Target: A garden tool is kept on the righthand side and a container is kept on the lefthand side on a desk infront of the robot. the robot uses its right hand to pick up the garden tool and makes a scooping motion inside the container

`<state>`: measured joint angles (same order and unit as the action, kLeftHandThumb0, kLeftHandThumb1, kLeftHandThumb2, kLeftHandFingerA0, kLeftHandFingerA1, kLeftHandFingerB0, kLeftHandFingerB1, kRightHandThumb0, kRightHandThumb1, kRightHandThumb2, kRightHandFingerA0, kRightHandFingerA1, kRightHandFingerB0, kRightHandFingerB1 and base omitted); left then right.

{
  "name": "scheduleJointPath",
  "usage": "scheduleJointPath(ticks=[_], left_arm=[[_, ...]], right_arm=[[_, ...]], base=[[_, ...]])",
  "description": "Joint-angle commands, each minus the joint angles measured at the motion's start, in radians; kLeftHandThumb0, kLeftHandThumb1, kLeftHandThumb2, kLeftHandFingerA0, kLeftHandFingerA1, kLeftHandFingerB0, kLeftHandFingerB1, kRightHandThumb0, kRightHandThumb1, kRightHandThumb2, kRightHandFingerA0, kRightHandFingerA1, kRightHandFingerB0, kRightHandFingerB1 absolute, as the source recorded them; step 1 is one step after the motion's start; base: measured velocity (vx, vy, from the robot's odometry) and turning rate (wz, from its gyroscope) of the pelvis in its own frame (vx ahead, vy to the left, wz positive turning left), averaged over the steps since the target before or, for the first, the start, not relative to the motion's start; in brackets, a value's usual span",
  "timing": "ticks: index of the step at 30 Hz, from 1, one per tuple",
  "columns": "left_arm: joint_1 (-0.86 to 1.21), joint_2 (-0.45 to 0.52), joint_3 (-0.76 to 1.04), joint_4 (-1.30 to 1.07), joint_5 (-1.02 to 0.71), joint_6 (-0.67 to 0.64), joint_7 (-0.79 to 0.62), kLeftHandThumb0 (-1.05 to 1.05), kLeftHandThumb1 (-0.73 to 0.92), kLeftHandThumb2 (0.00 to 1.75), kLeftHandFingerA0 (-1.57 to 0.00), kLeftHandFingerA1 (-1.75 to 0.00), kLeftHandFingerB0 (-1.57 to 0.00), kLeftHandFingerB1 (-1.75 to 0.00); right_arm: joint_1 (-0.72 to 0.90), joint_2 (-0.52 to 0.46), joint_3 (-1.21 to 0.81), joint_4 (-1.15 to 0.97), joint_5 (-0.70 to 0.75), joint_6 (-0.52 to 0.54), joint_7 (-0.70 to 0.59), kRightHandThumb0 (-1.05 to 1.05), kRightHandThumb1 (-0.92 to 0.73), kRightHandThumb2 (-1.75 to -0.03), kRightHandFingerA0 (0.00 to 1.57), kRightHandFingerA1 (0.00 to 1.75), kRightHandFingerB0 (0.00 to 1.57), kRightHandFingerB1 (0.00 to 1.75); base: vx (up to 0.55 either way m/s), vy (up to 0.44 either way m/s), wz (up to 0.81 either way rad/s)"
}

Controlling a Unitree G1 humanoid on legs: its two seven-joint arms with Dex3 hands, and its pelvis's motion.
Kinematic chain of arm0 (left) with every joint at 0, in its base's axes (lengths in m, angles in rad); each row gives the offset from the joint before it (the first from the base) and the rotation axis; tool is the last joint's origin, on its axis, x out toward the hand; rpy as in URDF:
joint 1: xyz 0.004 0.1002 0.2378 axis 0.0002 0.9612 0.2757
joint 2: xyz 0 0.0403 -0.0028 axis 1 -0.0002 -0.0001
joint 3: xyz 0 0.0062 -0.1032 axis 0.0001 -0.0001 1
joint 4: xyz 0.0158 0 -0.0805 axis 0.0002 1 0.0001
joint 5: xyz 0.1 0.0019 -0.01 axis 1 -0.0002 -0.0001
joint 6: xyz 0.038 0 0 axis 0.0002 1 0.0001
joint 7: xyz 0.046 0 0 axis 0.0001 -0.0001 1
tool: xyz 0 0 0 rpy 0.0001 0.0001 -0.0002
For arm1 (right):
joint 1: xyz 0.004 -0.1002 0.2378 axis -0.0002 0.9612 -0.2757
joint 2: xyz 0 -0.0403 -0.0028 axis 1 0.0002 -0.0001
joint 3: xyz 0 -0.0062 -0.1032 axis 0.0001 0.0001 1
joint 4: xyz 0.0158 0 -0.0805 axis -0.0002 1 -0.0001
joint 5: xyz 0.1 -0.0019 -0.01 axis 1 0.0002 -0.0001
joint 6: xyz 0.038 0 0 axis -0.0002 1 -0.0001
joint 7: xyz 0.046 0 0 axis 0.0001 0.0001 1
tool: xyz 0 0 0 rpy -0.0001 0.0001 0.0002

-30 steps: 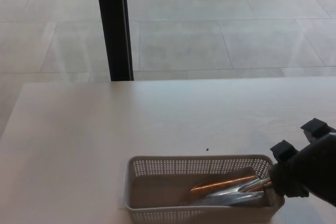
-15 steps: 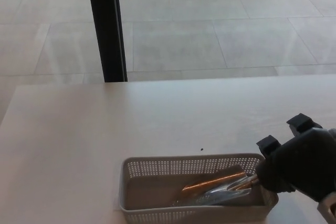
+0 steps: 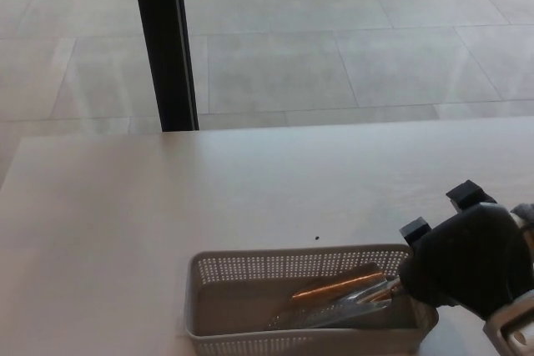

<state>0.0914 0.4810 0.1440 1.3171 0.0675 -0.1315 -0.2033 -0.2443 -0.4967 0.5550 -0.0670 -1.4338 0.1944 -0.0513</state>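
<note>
A grey perforated plastic basket (image 3: pixel 250 265) sits at the near edge of the pale desk, in the lower middle of the head view. Inside it lies a garden trowel (image 3: pixel 334 304) with a silvery blade and a copper-coloured edge, blade pointing left. My right hand (image 3: pixel 463 264) is at the basket's right end, shut on the trowel's handle, with its knuckles rising above the rim. The handle itself is hidden under the hand. My left hand does not show.
The pale desk (image 3: pixel 167 198) stretches away behind and left of the basket. A small dark speck (image 3: pixel 316 238) lies just beyond the basket. A black vertical post (image 3: pixel 163 39) stands past the desk's far edge, on a tiled floor.
The camera has shifted, so the whole scene slid slightly left. My right hand has risen and moved slightly left at the basket's end, tilting the trowel's blade inside it.
</note>
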Motion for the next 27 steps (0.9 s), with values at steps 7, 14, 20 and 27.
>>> scheduleJointPath(ticks=[7, 14, 20, 27], left_arm=[[0.018, 0.013, -0.001, 0.0, 0.002, -0.022, -0.013, -0.49, -0.09, 1.0, -0.89, -0.98, -0.84, -0.91], [0.014, 0.017, 0.005, 0.002, -0.004, -0.008, -0.016, -0.44, -0.08, 0.94, -0.95, -0.98, -0.85, -0.91], [0.024, 0.014, 0.008, 0.001, -0.007, -0.011, -0.017, -0.45, -0.06, 0.95, -0.89, -0.97, -0.82, -0.9], [0.037, 0.015, 0.003, 0.008, 0.001, -0.007, -0.002, -0.49, -0.04, 1.01, -0.87, -0.97, -0.79, -0.9]], right_arm=[[0.022, 0.151, -0.022, -0.022, 0.255, -0.085, 0.025, -0.3, -0.6, -0.77, 0.9, 1.75, 0.81, 1.27], [0.062, 0.257, -0.254, -0.021, 0.529, -0.032, 0.062, -0.21, -0.48, -1.0, 0.92, 1.75, 0.67, 1.71], [0.113, 0.325, -0.458, -0.04, 0.747, -0.057, 0.054, -0.16, -0.41, -1.19, 0.95, 1.75, 0.79, 1.62], [0.103, 0.385, -0.678, -0.071, 0.906, -0.028, 0.066, -0.13, -0.5, -1.07, 0.89, 1.75, 0.77, 1.54]], base=[[0.0, 0.0, 0.0], [0.0, 0.0, 0.0], [0.0, 0.0, 0.02], [0.0, 0.0, 0.0]])
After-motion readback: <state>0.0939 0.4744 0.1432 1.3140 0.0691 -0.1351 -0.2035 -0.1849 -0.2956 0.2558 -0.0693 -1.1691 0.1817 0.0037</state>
